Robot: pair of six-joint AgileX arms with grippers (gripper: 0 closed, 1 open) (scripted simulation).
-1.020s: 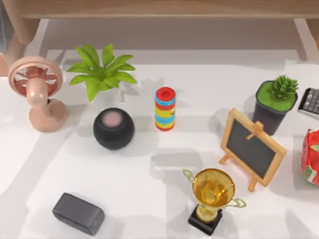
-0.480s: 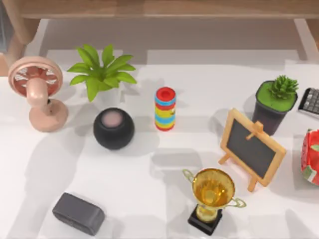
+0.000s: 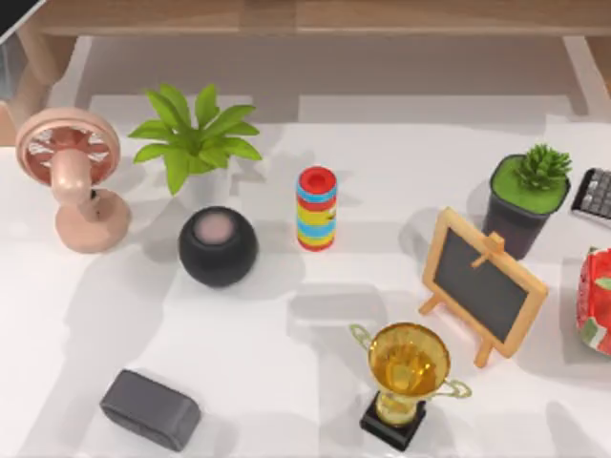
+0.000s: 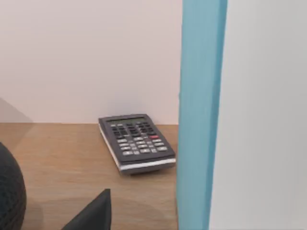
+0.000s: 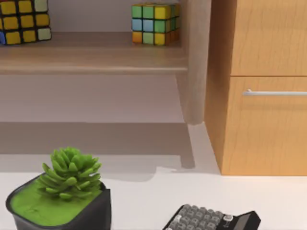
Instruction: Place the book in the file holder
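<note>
The book (image 4: pixel 201 115), a blue spine beside a pale cover, stands upright close to the left wrist camera, above a wooden shelf (image 4: pixel 57 158) with a calculator (image 4: pixel 136 143). It is not being carried; next it must be gripped, lined up over the file holder and lowered in edge-first. The left tool does not grip it.

The shiny gold metal trophy (image 3: pixel 409 367) gleams beside a wood-framed matt black chalkboard (image 3: pixel 483 283); the smooth white table (image 3: pixel 286 382) looks faintly glossy.
</note>
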